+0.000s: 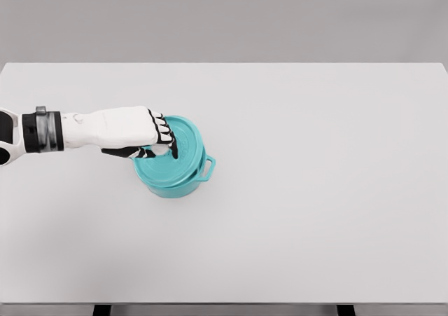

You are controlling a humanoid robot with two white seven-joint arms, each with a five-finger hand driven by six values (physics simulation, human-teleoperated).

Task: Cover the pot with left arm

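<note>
Left of the middle of the plain white counter point(315, 211) stands a round teal pot point(175, 181) with a smooth, matte finish. Its wall is low and straight, and a small loop handle of the same teal sticks out from its right side, near the rim. A flat, round teal lid point(185, 144) sits on top of the pot, tilted slightly toward the camera in this view, with a raised ring running just inside its edge. The lid matches the pot in colour and appears to lie on the rim, covering the opening, so whatever may be inside the pot is hidden.

From the left edge of the picture a white arm with a black and grey band at the wrist reaches across the counter to the pot. The left robot hand point(155, 139) lies over the left part of the lid, its white fingers with dark joints curled down at the lid's centre, where a pale knob point(162, 149) shows between them. The robot hand looks closed around that knob, with the thumb tucked below against the lid's left edge, though the exact contact is partly hidden by the fingers themselves.
</note>
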